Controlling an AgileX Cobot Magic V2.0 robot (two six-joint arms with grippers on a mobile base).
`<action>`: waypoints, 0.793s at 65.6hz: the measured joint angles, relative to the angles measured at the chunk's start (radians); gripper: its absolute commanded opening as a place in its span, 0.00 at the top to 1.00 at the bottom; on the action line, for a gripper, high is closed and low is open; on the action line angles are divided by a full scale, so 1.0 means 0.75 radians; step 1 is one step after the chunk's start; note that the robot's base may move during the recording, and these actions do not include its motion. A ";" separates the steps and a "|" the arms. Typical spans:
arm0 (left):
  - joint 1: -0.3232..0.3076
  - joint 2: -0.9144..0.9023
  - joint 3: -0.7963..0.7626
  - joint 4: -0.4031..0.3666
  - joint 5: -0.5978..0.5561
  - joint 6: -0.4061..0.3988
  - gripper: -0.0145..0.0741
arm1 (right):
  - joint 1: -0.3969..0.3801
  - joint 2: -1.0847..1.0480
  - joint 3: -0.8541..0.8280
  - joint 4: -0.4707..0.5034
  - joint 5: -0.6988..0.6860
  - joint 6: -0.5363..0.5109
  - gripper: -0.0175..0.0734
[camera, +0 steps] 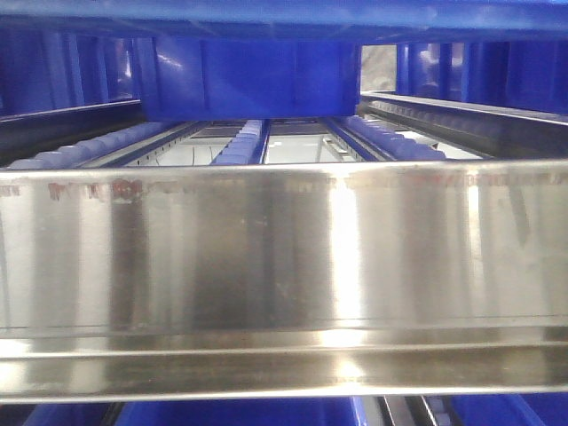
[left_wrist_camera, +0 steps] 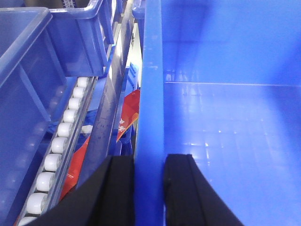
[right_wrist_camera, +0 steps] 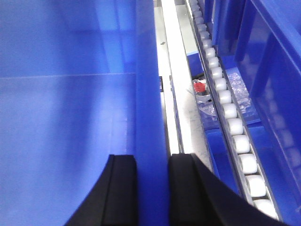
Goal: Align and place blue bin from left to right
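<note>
The blue bin (camera: 253, 84) is held up close to the front camera, across the top of the front view. In the left wrist view my left gripper (left_wrist_camera: 149, 162) is shut on the blue bin's left wall rim (left_wrist_camera: 150, 94), one black finger outside, one inside over the bin floor (left_wrist_camera: 225, 132). In the right wrist view my right gripper (right_wrist_camera: 153, 162) is shut on the blue bin's right wall rim (right_wrist_camera: 146, 84), with one finger inside and one outside. Neither gripper shows in the front view.
A wide steel shelf beam (camera: 284, 257) fills the front view. White roller tracks (left_wrist_camera: 56, 146) (right_wrist_camera: 230, 113) run beside the bin. Other blue bins (left_wrist_camera: 33, 84) (right_wrist_camera: 273, 70) stand on both sides. Red packets (left_wrist_camera: 129, 113) lie below the left rail.
</note>
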 measured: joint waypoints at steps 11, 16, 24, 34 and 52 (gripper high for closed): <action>0.015 0.000 0.000 -0.018 0.000 0.000 0.96 | 0.000 0.012 0.000 0.000 0.000 0.011 0.99; 0.069 0.000 0.000 -0.063 -0.032 0.013 0.96 | -0.009 0.042 -0.020 0.005 0.000 0.020 0.99; 0.202 0.000 0.000 -0.205 -0.122 0.098 0.96 | -0.034 0.117 -0.076 0.011 -0.009 0.022 0.99; 0.392 0.015 0.025 -0.394 -0.246 0.235 0.96 | -0.084 0.220 -0.118 0.011 -0.096 0.022 0.99; 0.544 0.045 0.238 -0.465 -0.521 0.295 0.96 | -0.157 0.353 -0.120 0.009 -0.247 0.022 0.99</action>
